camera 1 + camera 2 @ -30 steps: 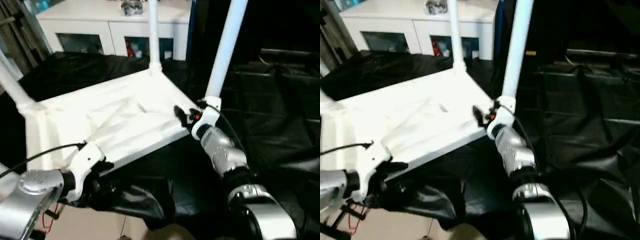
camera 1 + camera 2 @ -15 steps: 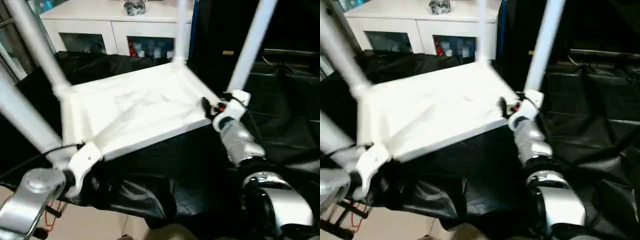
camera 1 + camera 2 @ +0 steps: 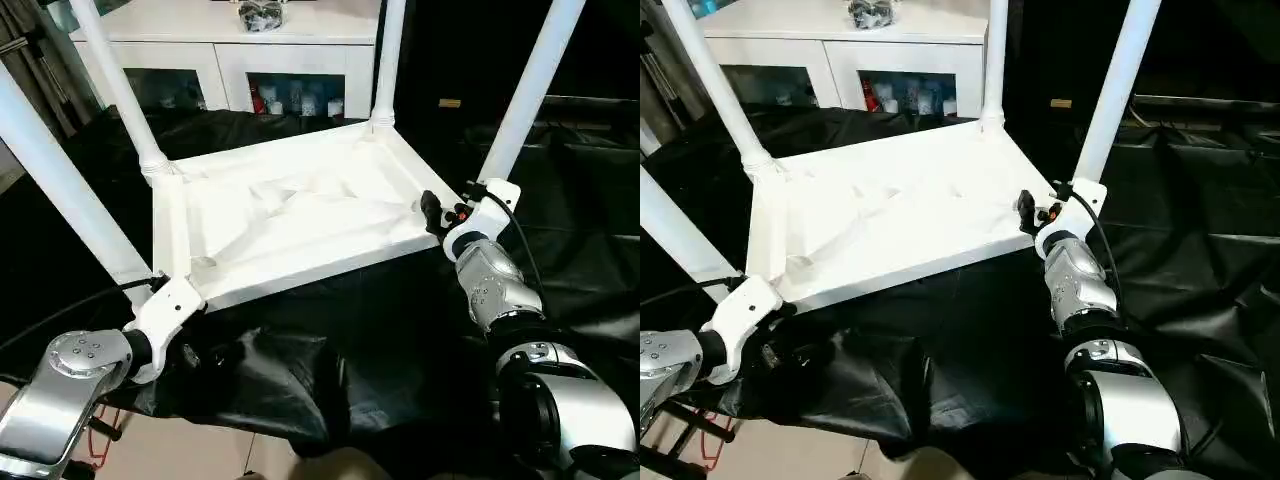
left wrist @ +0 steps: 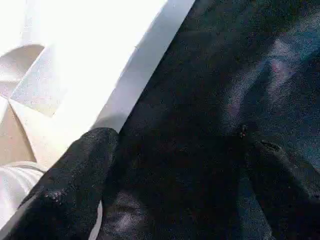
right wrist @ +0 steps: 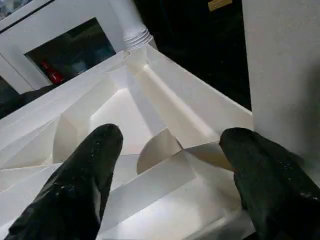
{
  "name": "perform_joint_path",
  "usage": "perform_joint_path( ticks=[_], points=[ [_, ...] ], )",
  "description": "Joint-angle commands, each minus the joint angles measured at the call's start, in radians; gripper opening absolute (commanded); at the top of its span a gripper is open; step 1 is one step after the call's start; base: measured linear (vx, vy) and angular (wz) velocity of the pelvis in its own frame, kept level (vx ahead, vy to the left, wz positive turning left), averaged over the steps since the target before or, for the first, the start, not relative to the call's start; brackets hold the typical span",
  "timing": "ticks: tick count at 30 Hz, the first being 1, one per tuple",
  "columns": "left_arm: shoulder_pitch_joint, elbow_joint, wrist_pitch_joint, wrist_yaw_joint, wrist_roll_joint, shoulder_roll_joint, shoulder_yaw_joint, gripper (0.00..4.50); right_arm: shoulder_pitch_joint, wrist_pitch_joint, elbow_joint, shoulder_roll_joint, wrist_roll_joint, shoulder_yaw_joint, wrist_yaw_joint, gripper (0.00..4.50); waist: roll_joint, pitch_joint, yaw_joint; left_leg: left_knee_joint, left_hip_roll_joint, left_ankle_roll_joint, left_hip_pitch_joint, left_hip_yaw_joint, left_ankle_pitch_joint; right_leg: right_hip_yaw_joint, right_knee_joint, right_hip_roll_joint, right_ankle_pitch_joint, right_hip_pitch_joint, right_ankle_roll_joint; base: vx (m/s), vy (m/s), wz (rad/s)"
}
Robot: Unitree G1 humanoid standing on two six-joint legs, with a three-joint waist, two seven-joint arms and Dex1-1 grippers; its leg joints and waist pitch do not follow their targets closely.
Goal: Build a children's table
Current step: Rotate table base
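The children's table lies upside down on black cloth, its ribbed white underside (image 3: 300,215) facing up. Four white legs (image 3: 530,90) stand up from the corner sockets. At the near right corner my right gripper (image 5: 172,135) is open. One finger (image 5: 85,185) rests inside the ribbed underside and the other sits at the base of that corner's leg. My left gripper (image 4: 175,190) is open by the near left corner. One of its fingers (image 4: 75,190) is beside the tabletop's edge, and nothing but cloth lies between the two fingers.
A white cabinet (image 3: 230,40) with glass doors stands behind the table. Black cloth (image 3: 330,350) covers the work surface and hangs over its near edge. Beige floor (image 3: 180,450) lies below at the near left.
The table has swung to the right and settled flatter, my right gripper moving with its corner. My left gripper's fingers have spread apart at the near left corner.
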Motion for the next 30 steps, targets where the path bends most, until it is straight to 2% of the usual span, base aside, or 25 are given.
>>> perform_joint_path(
  ticks=[1, 12, 13, 14, 15, 16, 17, 18, 20, 21, 22, 23, 24, 27, 28, 29, 30],
  points=[
    [-0.005, 0.008, -0.003, 0.008, 0.007, 0.007, 0.015, 4.45, -0.01, -0.01, 0.008, -0.006, 0.007, -0.013, -0.01, 3.65, 0.01, -0.064, -0.005, -0.07, 0.0, 0.021, 0.009, 0.005, -0.267, 0.023, -0.063, -0.025, -0.184, 0.046, -0.239, 0.0, 0.0, 0.0],
    [-0.005, 0.008, -0.003, 0.008, 0.007, 0.007, 0.015, 4.45, -0.01, -0.01, 0.008, -0.006, 0.007, -0.013, -0.01, 3.65, 0.011, -0.064, -0.004, -0.07, 0.0, 0.022, 0.01, 0.005, -0.265, 0.023, -0.062, -0.025, -0.177, 0.046, -0.241, 0.0, 0.0, 0.0],
    [-0.02, 0.033, -0.035, 0.026, 0.008, -0.006, 0.02, 4.45, -0.02, -0.03, 0.038, -0.02, 0.006, -0.028, -0.008, 3.65, 0.01, -0.064, -0.005, -0.07, 0.0, 0.021, 0.01, 0.006, -0.268, 0.023, -0.063, -0.025, -0.177, 0.046, -0.241, 0.0, 0.0, 0.0],
    [0.034, 0.095, -0.172, -0.036, -0.117, -0.077, 0.13, 4.45, 0.104, 0.006, -0.149, -0.05, -0.007, 0.059, 0.152, 3.65, 0.041, -0.065, -0.001, -0.068, -0.002, 0.016, 0.014, 0.003, -0.283, 0.021, -0.061, -0.027, -0.181, 0.042, -0.242, 0.0, 0.0, 0.0],
    [0.048, 0.109, -0.203, -0.051, -0.148, -0.094, 0.156, 4.45, 0.133, 0.016, -0.195, -0.056, -0.011, 0.08, 0.191, 3.65, 0.016, -0.061, -0.001, -0.067, -0.003, 0.033, 0.005, 0.008, -0.267, 0.022, -0.073, -0.024, -0.149, 0.051, -0.228, 0.0, 0.0, 0.0],
    [0.107, 0.163, -0.334, -0.115, -0.269, -0.162, 0.257, 4.45, 0.258, 0.057, -0.389, -0.08, -0.025, 0.173, 0.354, 3.65, 0.015, -0.063, 0.006, -0.066, -0.008, 0.039, 0.004, 0.005, -0.248, 0.021, -0.072, -0.022, -0.138, 0.057, -0.225, 0.0, 0.0, 0.0],
    [0.118, 0.175, -0.362, -0.128, -0.297, -0.181, 0.275, 4.45, 0.288, 0.07, -0.438, -0.085, -0.028, 0.2, 0.401, 3.65, 0.013, -0.065, 0.014, -0.064, -0.001, 0.055, -0.005, 0.005, -0.211, 0.023, -0.068, -0.024, -0.098, 0.066, -0.208, 0.0, 0.0, 0.0],
    [0.119, 0.171, -0.362, -0.128, -0.297, -0.179, 0.278, 4.45, 0.288, 0.069, -0.436, -0.085, -0.03, 0.204, 0.406, 3.65, 0.018, -0.07, 0.012, -0.067, 0.004, 0.064, -0.001, 0.005, -0.217, 0.02, -0.064, -0.022, -0.094, 0.057, -0.215, 0.0, 0.0, 0.0],
    [0.125, 0.155, -0.352, -0.134, -0.309, -0.168, 0.301, 4.45, 0.286, 0.064, -0.434, -0.083, -0.035, 0.213, 0.413, 3.65, 0.013, -0.068, 0.006, -0.07, 0.004, 0.063, -0.003, 0.005, -0.251, 0.02, -0.066, -0.026, -0.155, 0.055, -0.228, 0.0, 0.0, 0.0],
    [0.125, 0.154, -0.35, -0.135, -0.31, -0.168, 0.303, 4.45, 0.286, 0.064, -0.434, -0.082, -0.035, 0.213, 0.414, 3.65, 0.013, -0.059, 0.003, -0.075, 0.006, 0.058, -0.002, 0.006, -0.296, 0.021, -0.075, -0.028, -0.239, 0.049, -0.222, 0.0, 0.0, 0.0],
    [0.124, 0.151, -0.346, -0.137, -0.315, -0.167, 0.308, 4.45, 0.286, 0.062, -0.433, -0.081, -0.036, 0.215, 0.417, 3.65, 0.013, -0.055, 0.002, -0.077, 0.007, 0.052, 0.001, 0.006, -0.322, 0.022, -0.079, -0.029, -0.288, 0.046, -0.214, 0.0, 0.0, 0.0],
    [0.124, 0.151, -0.345, -0.139, -0.317, -0.167, 0.309, 4.45, 0.286, 0.061, -0.433, -0.08, -0.036, 0.215, 0.417, 3.65, 0.013, -0.05, 0.001, -0.078, 0.006, 0.04, 0.009, 0.006, -0.365, 0.024, -0.087, -0.031, -0.377, 0.039, -0.192, 0.0, 0.0, 0.0],
    [0.127, 0.149, -0.342, -0.144, -0.324, -0.167, 0.315, 4.45, 0.285, 0.059, -0.431, -0.078, -0.036, 0.216, 0.419, 3.65, 0.012, -0.049, -0.002, -0.08, 0.006, 0.028, 0.011, 0.003, -0.383, 0.026, -0.091, -0.032, -0.424, 0.038, -0.173, 0.0, 0.0, 0.0],
    [0.139, 0.168, -0.368, -0.171, -0.346, -0.169, 0.334, 4.45, 0.309, 0.083, -0.486, -0.083, -0.023, 0.23, 0.432, 3.65, 0.011, -0.049, -0.001, -0.082, 0.006, 0.022, 0.011, 0.002, -0.372, 0.029, -0.094, -0.03, -0.424, 0.036, -0.154, 0.0, 0.0, 0.0],
    [0.136, 0.192, -0.394, -0.182, -0.35, -0.17, 0.333, 4.45, 0.334, 0.114, -0.538, -0.088, -0.014, 0.236, 0.448, 3.65, 0.012, -0.051, -0.002, -0.083, 0.008, 0.021, 0.01, 0.001, -0.361, 0.029, -0.091, -0.029, -0.402, 0.037, -0.151, 0.0, 0.0, 0.0],
    [0.133, 0.203, -0.404, -0.186, -0.352, -0.168, 0.329, 4.45, 0.345, 0.127, -0.559, -0.09, -0.015, 0.237, 0.457, 3.65, 0.008, -0.051, 0.0, -0.083, 0.005, 0.025, 0.008, 0.002, -0.348, 0.03, -0.092, -0.026, -0.384, 0.04, -0.145, 0.0, 0.0, 0.0],
    [0.131, 0.208, -0.408, -0.188, -0.354, -0.167, 0.328, 4.45, 0.352, 0.135, -0.571, -0.091, -0.016, 0.238, 0.462, 3.65, 0.011, -0.054, 0.001, -0.084, 0.008, 0.025, 0.009, 0.001, -0.339, 0.031, -0.088, -0.027, -0.356, 0.039, -0.152, 0.0, 0.0, 0.0]
  ],
)
